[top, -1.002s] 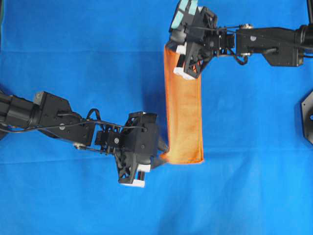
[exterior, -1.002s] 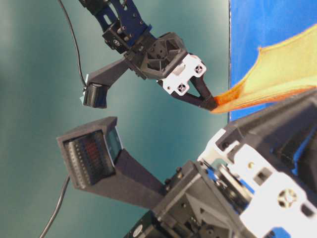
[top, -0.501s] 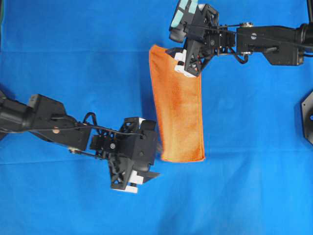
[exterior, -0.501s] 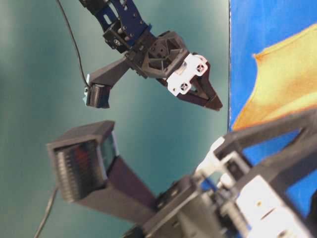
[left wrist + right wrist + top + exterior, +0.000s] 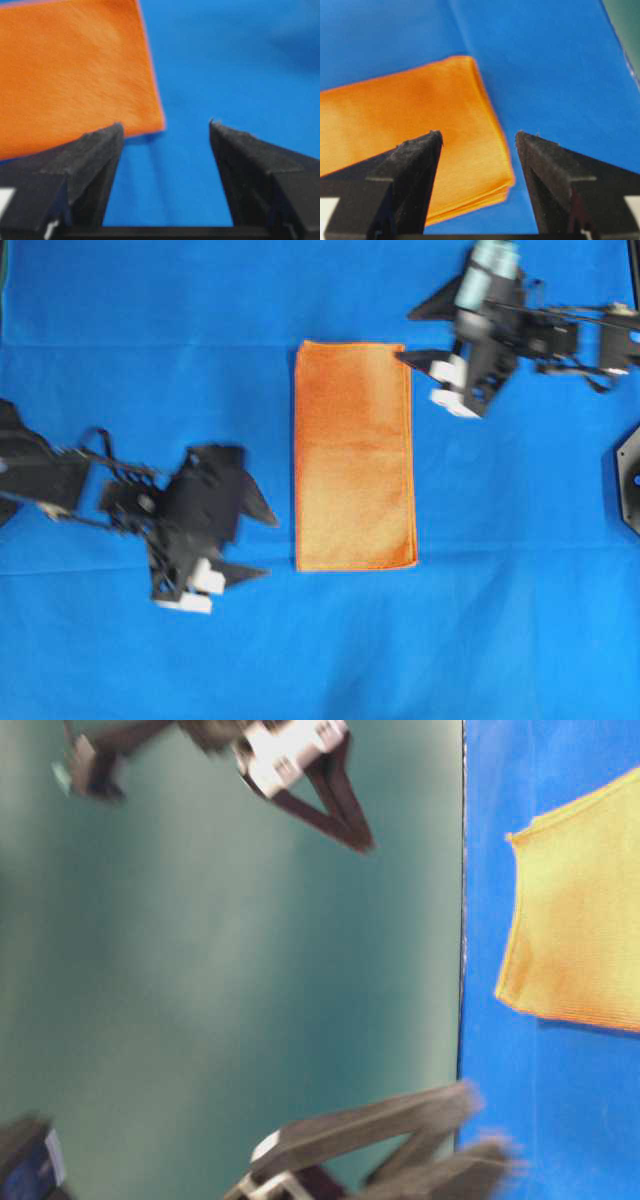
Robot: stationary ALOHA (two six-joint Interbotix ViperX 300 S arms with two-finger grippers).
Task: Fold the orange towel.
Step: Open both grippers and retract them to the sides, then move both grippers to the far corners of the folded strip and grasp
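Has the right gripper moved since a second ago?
Yes. In the overhead view the right gripper, now open, has let go of the orange towel and pulled back rightward, its lower fingertip still over the towel's top right corner.

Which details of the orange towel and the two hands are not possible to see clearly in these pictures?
- Bright orange fuzzy microfibre towel: layer count unclear; overhead view shows only the top face, right wrist view blurs the stacked edges.
- Table-level view: the towel runs off the right edge.
- Left hand: motion blur smears it overhead; the table-level view cuts it at the bottom edge.
- Right hand: blurred overhead; its arm leaves the frame's right edge.
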